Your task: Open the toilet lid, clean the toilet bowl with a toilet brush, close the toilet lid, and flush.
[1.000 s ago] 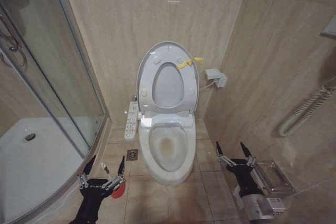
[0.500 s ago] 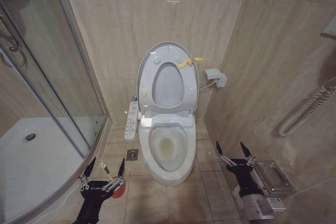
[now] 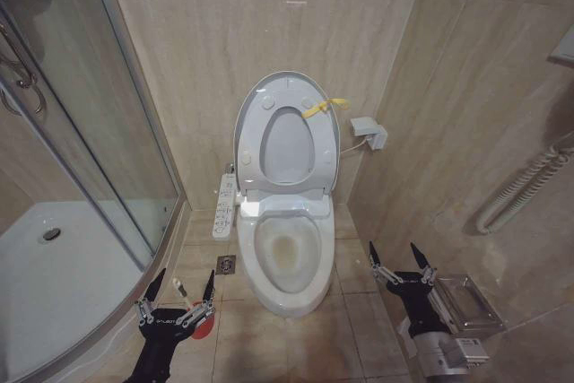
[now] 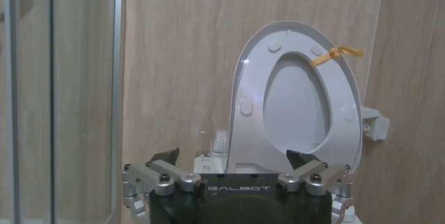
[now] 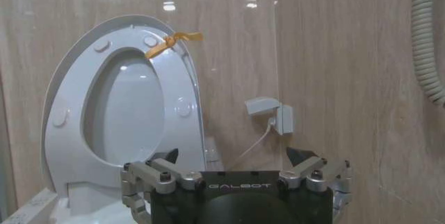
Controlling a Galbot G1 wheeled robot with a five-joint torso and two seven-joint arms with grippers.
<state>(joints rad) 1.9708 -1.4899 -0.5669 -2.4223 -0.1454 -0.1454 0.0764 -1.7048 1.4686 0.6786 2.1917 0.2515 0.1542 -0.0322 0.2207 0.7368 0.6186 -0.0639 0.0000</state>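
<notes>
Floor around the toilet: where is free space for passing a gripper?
Bare tiles lie between the toilet bowl and the open right gripper. The other side is crowded: control panel, floor drain, red brush holder under the open left gripper, shower glass.

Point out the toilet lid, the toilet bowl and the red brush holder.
toilet lid [image 3: 254, 105]: head view, raised lid's upper left rim.
toilet bowl [image 3: 289, 298]: head view, front rim of the white basin.
red brush holder [image 3: 203, 329]: head view, red edge by the left gripper.
</notes>
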